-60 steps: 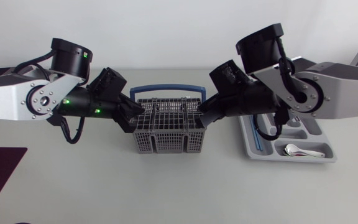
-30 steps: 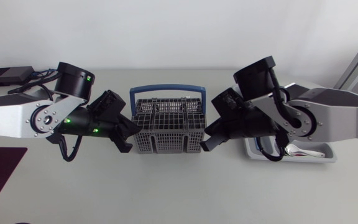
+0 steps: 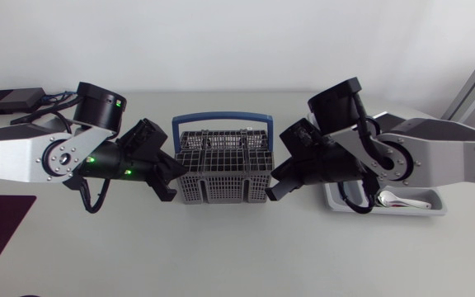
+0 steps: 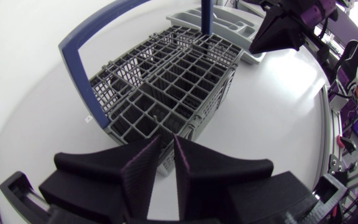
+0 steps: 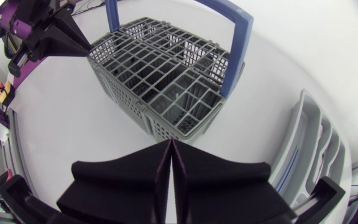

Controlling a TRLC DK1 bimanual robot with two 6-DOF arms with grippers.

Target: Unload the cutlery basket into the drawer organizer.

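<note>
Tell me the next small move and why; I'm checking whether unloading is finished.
Likely draw the left arm and right arm back from the basket to rest: neither wrist view shows cutlery in its compartments, both jaws hold nothing, and a spoon already lies in the organizer.

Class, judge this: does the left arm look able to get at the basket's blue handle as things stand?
Probably yes. The left gripper sits right beside the basket, the blue handle arches clear above it, and nothing lies between them.
</note>
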